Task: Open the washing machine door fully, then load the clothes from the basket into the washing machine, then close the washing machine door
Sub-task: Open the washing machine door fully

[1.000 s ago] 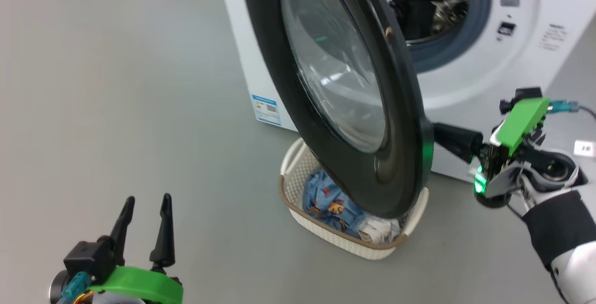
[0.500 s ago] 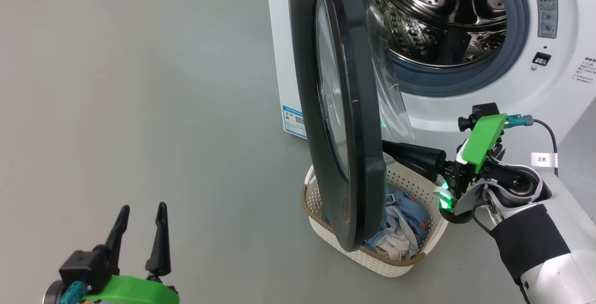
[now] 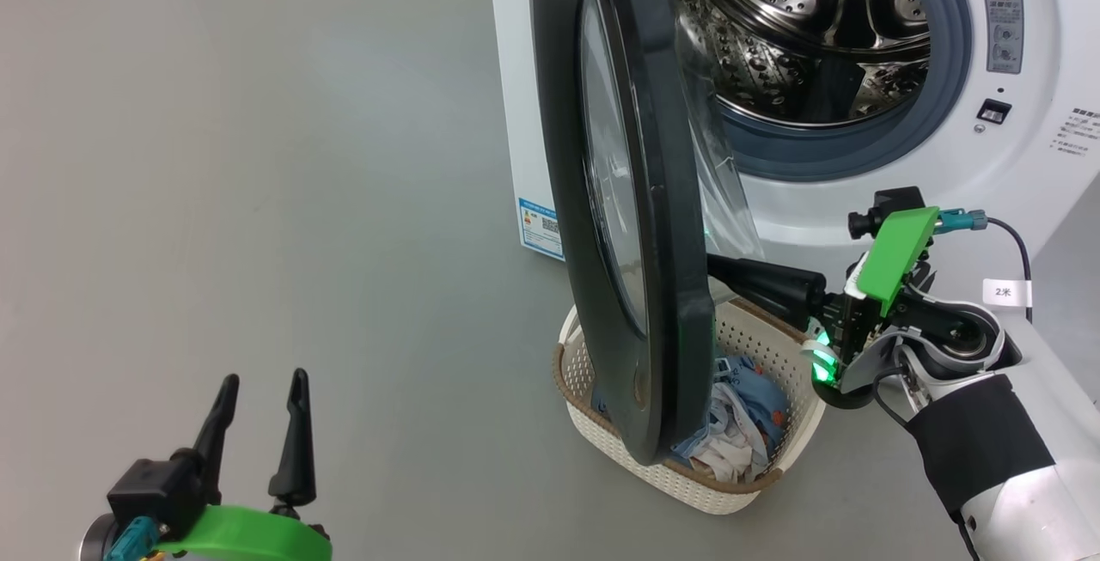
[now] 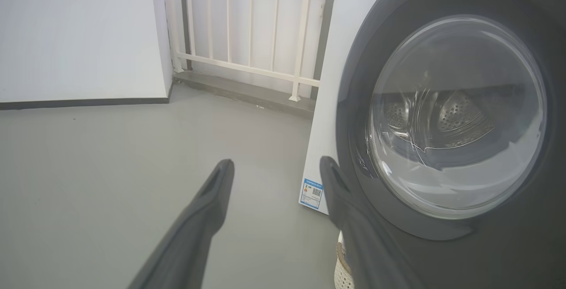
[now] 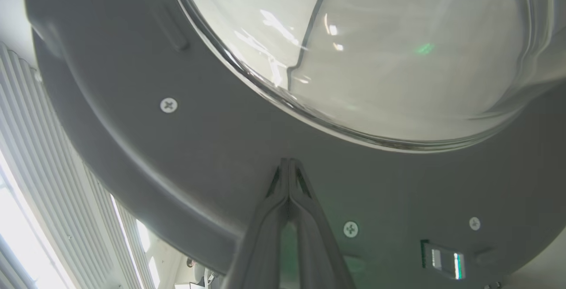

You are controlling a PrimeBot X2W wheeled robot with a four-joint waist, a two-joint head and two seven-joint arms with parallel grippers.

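The washing machine door (image 3: 627, 200) is standing roughly edge-on to the head view, running from twelve o'clock down towards six, so it is looking only part open rather than swung right back. The right gripper (image 5: 288, 165) is reaching in from four o'clock with its two fingers pressed together and nothing between them. Its tips are appearing to lean on the dark inner frame just below the glass bowl. The left gripper (image 3: 265, 381) is hanging at seven o'clock, spread wide and empty, well apart from everything. The basket (image 3: 653, 466) is sitting on the floor at five o'clock, directly under the door's lower edge and just in front of the washing machine (image 3: 859, 200). The clothes (image 3: 748, 406) are lying bunched inside it. Judging by its build, the door is going to behave as a stiff, fairly heavy hinged slab with a glossy, slippery face. Closed fingertips may skate across it, so the push is best placed on the plastic frame near the free edge, not on the glass. The clothes are looking soft, light and limp, so pinching a thick fold at the top of the heap should be lifting just one garment, not most of the bundle. The basket is probably light enough to slide if it is nudged.
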